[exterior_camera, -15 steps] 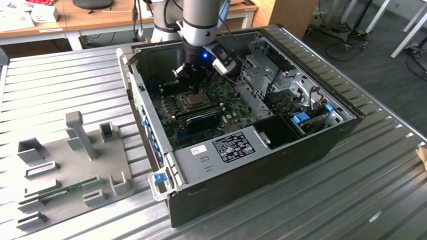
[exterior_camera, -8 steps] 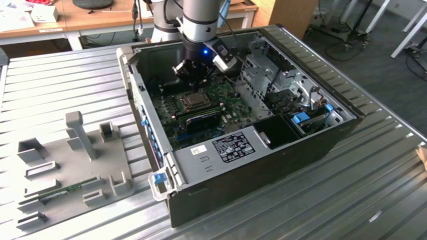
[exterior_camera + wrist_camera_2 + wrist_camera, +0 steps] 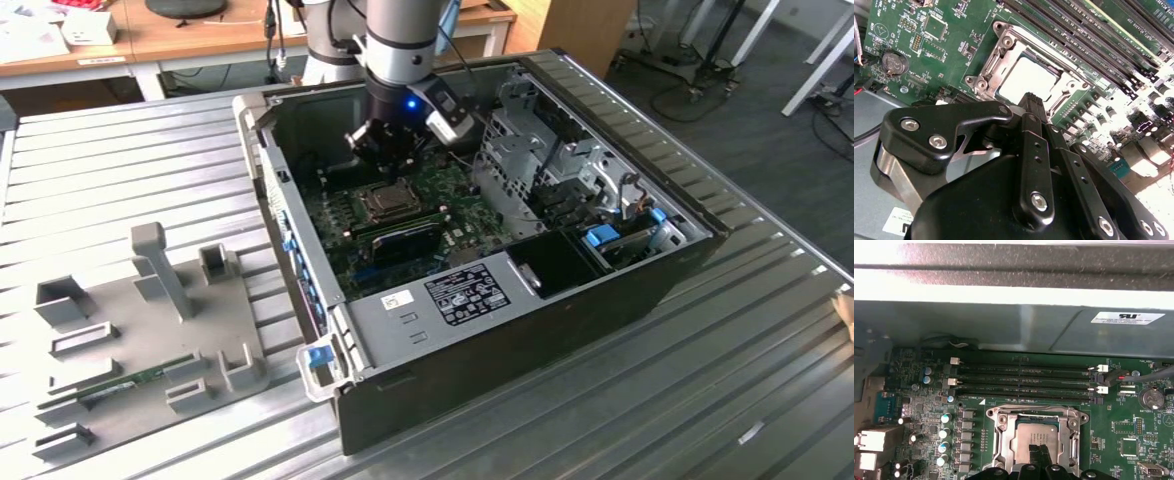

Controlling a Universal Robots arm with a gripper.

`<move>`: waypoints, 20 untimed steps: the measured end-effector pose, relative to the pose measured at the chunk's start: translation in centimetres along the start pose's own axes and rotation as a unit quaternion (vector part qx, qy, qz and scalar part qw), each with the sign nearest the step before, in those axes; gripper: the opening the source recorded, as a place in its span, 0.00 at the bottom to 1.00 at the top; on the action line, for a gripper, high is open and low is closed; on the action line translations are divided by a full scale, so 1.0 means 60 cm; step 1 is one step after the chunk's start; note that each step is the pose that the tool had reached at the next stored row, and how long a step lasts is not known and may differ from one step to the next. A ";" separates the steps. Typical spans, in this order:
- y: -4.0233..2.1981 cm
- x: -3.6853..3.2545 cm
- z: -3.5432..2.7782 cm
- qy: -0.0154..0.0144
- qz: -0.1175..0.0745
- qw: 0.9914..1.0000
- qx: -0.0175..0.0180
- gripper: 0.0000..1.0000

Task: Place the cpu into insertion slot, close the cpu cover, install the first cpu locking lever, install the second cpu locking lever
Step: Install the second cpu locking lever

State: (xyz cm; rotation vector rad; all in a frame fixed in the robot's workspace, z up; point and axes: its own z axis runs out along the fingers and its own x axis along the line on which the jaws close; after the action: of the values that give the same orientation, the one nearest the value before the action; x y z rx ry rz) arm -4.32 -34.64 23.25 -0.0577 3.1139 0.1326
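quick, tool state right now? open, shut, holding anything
Tool: fingers together, shut, holding nothing, tips just above the pale silver square cpu seated in the silver-rimmed socket.

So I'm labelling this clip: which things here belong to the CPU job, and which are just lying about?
Part of the job:
- cpu, lying in the insertion slot
- cpu cover, down around it
- gripper, fingertips together above the chip

Lying about:
- memory slots
- coin battery
- grey fixture plate beside the case
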 end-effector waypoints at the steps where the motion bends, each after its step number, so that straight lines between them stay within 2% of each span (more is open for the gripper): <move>1: -0.001 0.000 0.000 0.000 0.000 1.000 0.000 0.10; 20: -0.026 0.001 -0.002 0.000 0.000 1.000 0.000 0.10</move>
State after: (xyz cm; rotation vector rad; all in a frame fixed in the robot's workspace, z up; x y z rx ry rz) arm -4.32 -36.23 23.25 -0.0575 3.1139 0.1327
